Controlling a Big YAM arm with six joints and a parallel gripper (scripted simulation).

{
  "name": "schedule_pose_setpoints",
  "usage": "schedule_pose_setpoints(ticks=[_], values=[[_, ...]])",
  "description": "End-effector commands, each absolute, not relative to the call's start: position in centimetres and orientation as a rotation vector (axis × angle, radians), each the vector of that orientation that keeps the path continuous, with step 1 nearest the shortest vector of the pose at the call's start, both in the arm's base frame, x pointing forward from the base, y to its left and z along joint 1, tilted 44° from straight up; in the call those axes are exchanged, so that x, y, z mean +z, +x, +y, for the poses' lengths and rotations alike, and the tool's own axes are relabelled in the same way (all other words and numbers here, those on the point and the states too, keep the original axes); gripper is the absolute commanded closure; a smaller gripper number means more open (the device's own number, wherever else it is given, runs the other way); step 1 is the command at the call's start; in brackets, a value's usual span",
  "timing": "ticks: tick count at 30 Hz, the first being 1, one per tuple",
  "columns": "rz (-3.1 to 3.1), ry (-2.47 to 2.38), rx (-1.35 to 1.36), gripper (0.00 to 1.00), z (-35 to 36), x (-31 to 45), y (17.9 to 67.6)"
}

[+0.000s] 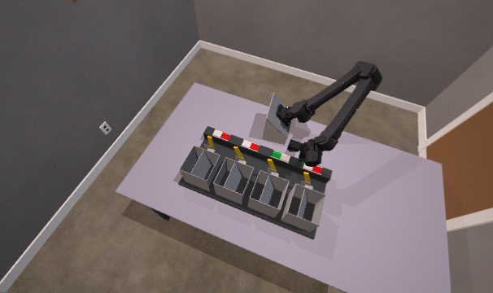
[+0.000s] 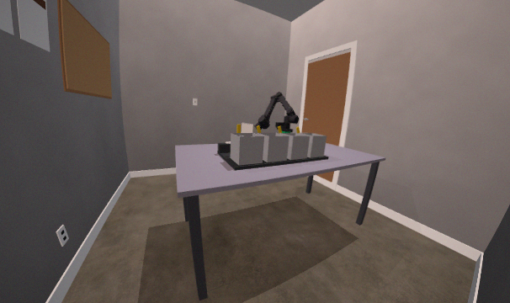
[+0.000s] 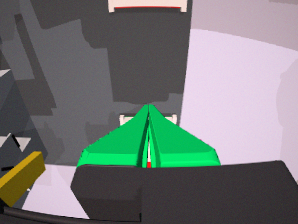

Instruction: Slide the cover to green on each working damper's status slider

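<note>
No writing, labels or numbers can be read anywhere — only plain colour patches.
</note>
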State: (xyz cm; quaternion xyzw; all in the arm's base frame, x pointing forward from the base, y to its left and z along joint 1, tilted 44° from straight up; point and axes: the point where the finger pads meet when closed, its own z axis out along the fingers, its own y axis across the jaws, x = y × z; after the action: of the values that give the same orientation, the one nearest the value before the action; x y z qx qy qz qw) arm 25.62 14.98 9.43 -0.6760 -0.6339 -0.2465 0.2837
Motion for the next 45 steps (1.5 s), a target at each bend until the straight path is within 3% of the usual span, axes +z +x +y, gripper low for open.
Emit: schedule_pose_setpoints(ticks=[1,45], values=[[-1.711,-1.804,-0.676,1.00,15.5,10.1,26.4],[-1.696,-1.807,-0.645,1.00,16.2,8.3,25.4]])
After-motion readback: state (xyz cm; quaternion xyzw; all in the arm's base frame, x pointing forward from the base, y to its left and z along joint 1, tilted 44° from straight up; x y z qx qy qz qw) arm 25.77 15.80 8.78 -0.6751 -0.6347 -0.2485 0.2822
